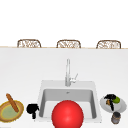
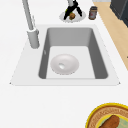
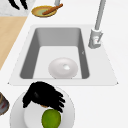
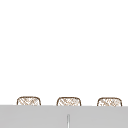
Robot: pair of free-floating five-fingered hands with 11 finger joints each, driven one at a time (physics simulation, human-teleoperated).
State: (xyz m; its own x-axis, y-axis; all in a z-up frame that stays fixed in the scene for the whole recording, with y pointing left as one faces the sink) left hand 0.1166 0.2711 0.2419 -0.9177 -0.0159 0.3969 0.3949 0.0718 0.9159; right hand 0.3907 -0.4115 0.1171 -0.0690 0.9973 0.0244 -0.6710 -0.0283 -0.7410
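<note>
a white counter [image 1: 22, 70] carries everything. a grey sink [image 1: 67, 97] is sunk into its middle near the front edge, with a faucet [image 1: 67, 72] on the sink's back rim. toward the front left corner sits a yellow-rimmed bowl [image 1: 11, 111]. toward the front right corner lies a white plate [image 1: 122, 106], with a small dark jar [image 1: 116, 117] just beside it at the front edge.

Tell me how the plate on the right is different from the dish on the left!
The plate is plain white, while the dish is yellow-green with a brown woven-looking rim. The plate holds a green fruit and a small brown item, with the right hand over it; the dish holds one long brown stick-shaped piece, and the left hand hangs beside it, apart. Both are round and sit on the white counter by the sink.
</note>
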